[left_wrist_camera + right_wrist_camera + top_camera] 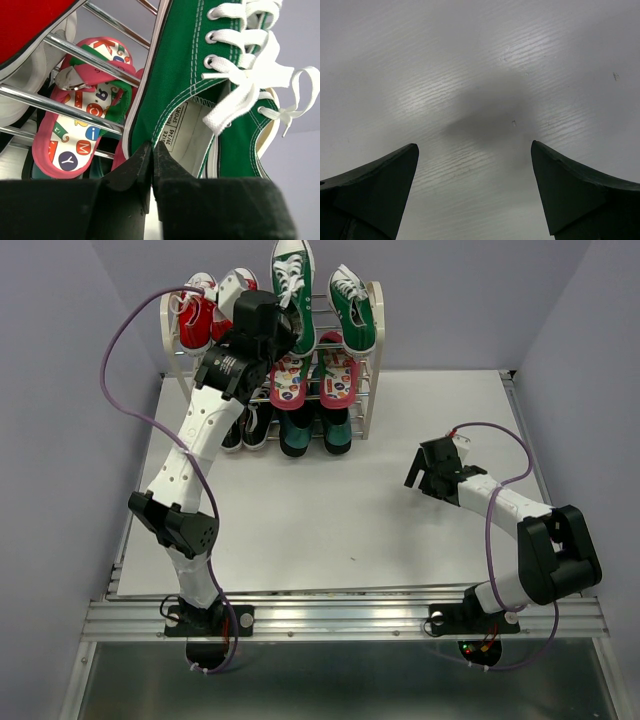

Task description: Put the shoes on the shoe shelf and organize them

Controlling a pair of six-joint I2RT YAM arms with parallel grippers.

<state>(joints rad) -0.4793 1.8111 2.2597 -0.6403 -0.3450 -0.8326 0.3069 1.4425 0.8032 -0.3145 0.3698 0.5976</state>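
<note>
My left gripper is up at the shoe shelf's top tier. It is shut on the heel rim of a green sneaker with white laces. In the left wrist view the jaws pinch the edge of this sneaker. The second green sneaker lies on the top tier to the right. Red flip-flops sit on the middle tier, and one shows in the left wrist view. Dark teal slip-ons stand on the bottom tier. My right gripper is open and empty over the table.
Red sneakers fill the top tier's left half, and one shows in the left wrist view. Black and white sneakers sit at the bottom left. Chrome rods cross close by the left fingers. Grey walls enclose the white table.
</note>
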